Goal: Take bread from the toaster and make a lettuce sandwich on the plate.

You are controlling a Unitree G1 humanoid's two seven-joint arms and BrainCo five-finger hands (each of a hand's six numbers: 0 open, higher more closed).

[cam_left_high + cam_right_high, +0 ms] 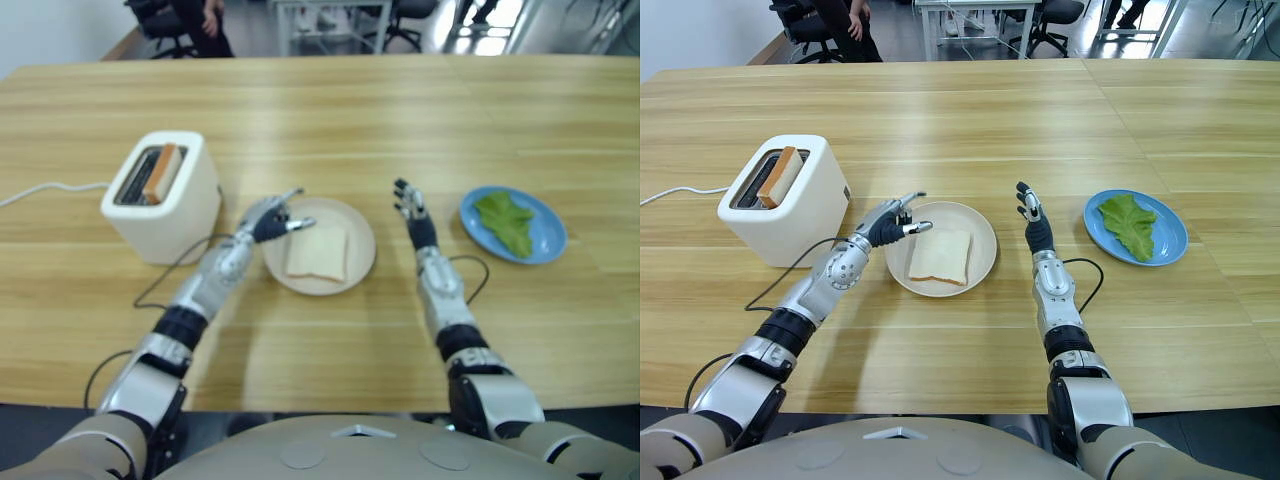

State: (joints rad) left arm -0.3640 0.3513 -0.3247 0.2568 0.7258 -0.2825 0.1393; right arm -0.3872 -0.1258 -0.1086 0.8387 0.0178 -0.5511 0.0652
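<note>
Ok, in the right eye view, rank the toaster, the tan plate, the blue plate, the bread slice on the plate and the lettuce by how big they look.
1. toaster
2. tan plate
3. blue plate, slightly smaller
4. bread slice and lettuce leaf look about alike, so I won't rank them.

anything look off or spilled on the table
Nothing stands out. One bread slice lies flat on the plate, the lettuce sits on the blue plate, and a second slice stands in the toaster. Nothing is spilled or damaged.
</note>
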